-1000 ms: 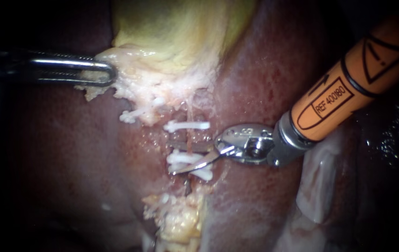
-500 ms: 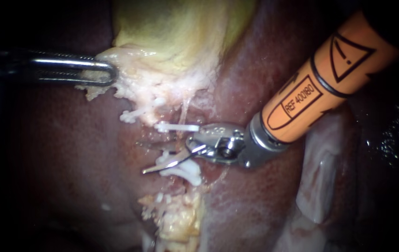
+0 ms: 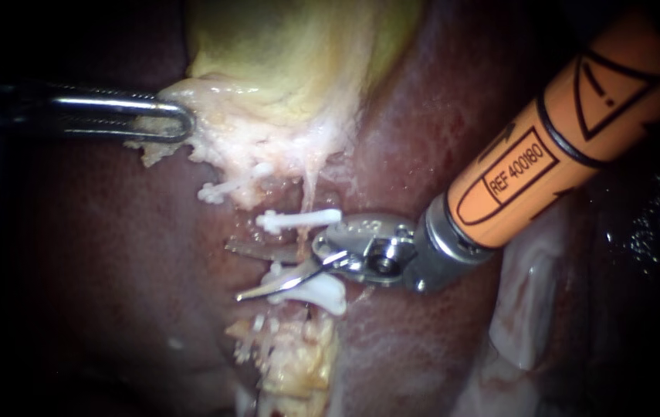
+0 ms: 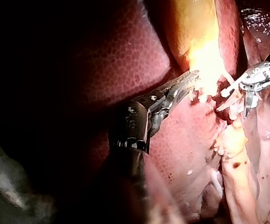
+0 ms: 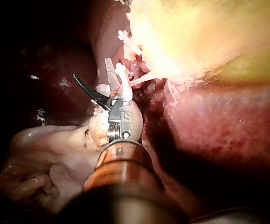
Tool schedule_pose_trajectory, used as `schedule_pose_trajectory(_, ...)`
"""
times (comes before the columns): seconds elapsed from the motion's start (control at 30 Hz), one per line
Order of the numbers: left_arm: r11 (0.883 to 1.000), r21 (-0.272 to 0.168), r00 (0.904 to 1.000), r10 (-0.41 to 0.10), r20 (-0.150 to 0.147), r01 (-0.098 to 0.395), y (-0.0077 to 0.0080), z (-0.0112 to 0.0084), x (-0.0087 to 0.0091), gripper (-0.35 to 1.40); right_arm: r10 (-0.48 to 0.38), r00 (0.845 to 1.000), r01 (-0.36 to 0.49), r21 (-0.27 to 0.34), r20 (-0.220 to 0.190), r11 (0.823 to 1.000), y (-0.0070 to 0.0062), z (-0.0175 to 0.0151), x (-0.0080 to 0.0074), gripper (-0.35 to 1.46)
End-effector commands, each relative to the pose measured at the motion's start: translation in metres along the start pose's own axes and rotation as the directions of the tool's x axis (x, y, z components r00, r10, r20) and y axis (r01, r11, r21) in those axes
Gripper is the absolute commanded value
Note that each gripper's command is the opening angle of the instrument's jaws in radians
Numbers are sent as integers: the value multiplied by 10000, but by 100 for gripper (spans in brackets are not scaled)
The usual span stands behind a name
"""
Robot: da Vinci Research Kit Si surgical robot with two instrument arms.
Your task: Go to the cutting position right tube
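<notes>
We see mainly dark red liver (image 3: 113, 262) as backdrop; light pools at the upper centre of the frame, fading to black along the left edge and upper right corner.

Close endoscope faces the liver (image 3: 113, 270); wrist cameras look along the left instrument (image 4: 192, 77) and right instrument (image 5: 91, 69) toward shared clips (image 3: 299, 220).

Print stands on both instruments: the right one's orange sleeve (image 3: 569, 166) bears a boxed label (image 3: 520, 167) of letters and digits, an arrow (image 3: 509, 139) and a warning triangle (image 3: 611, 85); tiny engraved characters mark both metal wrists (image 3: 368, 230).
</notes>
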Motion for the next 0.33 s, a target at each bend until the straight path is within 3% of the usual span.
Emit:
schedule_pose_trajectory(0.03, 10000, -2, 10000, 7, -2, -7, 0, 0, 0, -35, 2, 10000, -2, -16, -1, 10000, 1, 0, -1, 130)
schedule_pose_trajectory(0.33, 10000, 5, 10000, 5, -5, -5, 0, 2, 0, -35, -21, 10000, 19, -206, -54, 9998, 8, -2, -5, 130)
